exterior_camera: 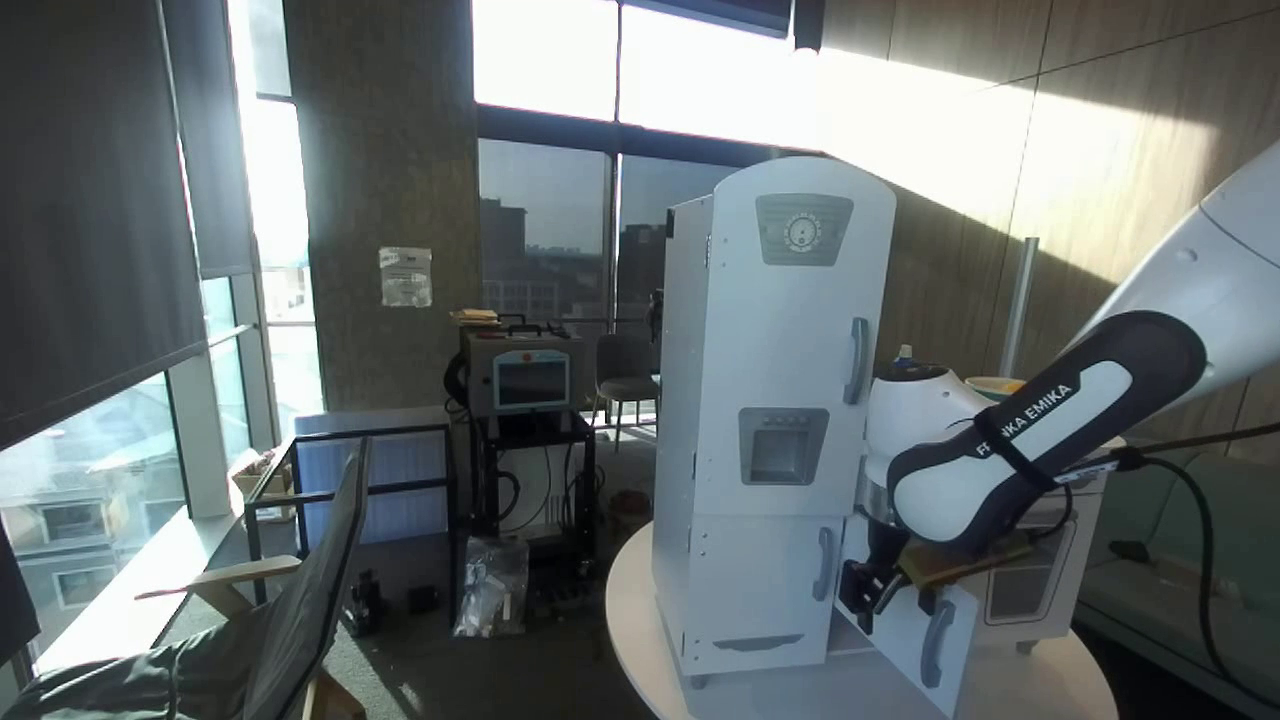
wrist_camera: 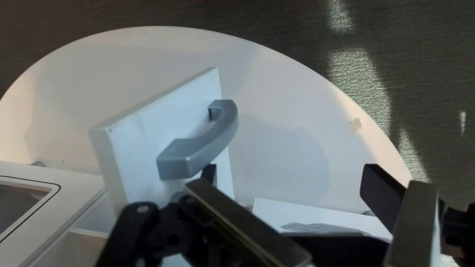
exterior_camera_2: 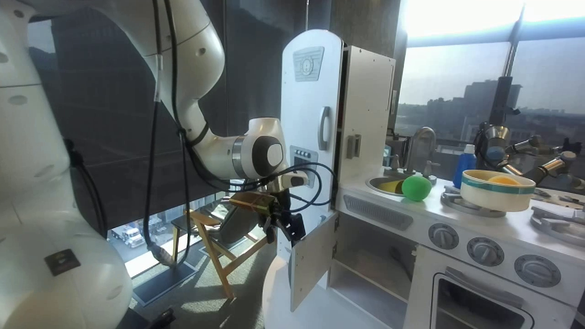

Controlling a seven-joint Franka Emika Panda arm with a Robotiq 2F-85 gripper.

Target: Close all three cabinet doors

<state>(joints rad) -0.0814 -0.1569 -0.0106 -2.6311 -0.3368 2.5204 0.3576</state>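
Note:
The tall upper door [exterior_camera: 780, 330] is on the white cabinet; in an exterior view a narrow dark gap shows beside this door [exterior_camera_2: 307, 100]. The shorter lower door [exterior_camera: 750, 585] looks flush. The other short door [exterior_camera: 893, 628] stands wide open, hinged below the sink, its shelves exposed; it also shows in an exterior view [exterior_camera_2: 313, 262] and in the wrist view [wrist_camera: 143, 137]. My gripper [wrist_camera: 292, 178] is open and empty, at the open door's handle side. One finger is close to the grey handle [wrist_camera: 207, 142]; contact cannot be told. It shows in both exterior views [exterior_camera: 872, 598] [exterior_camera_2: 284, 230].
The cabinet stands on a round white table [exterior_camera: 640, 600]. A white stove unit [exterior_camera_2: 425, 269] with knobs adjoins it. On its top are a green ball [exterior_camera_2: 416, 188], a cream pot [exterior_camera_2: 496, 194] and a blue bottle [exterior_camera_2: 462, 167]. Black cables [exterior_camera_2: 315, 171] loop by the wrist.

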